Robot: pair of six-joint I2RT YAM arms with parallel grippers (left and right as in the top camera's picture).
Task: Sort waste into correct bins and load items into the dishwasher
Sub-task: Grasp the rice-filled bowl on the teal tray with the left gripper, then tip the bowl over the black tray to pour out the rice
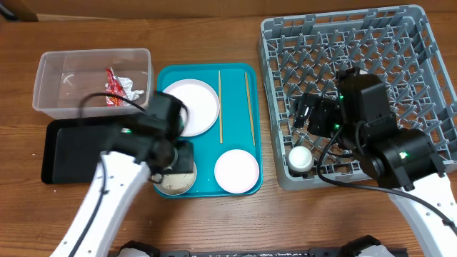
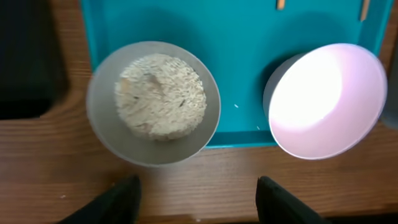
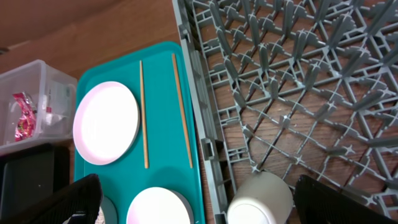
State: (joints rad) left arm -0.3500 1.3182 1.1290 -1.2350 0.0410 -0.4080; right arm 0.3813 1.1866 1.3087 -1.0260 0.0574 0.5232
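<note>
Rice bowl (image 2: 155,102) is noted at the teal tray's (image 2: 242,62) near-left corner, toward the counter's near edge; the left hand (image 2: 199,200) is held open above it, so one wall should be straddled, pinched firmly and kept level until over the black tray (image 1: 68,153).

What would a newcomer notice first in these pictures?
The bright teal tray in the middle stands out, carrying a white plate, two chopsticks, an empty bowl and a bowl of rice. Right of it sits a big grey rack holding one small cup; left, a clear tub with a red wrapper.
</note>
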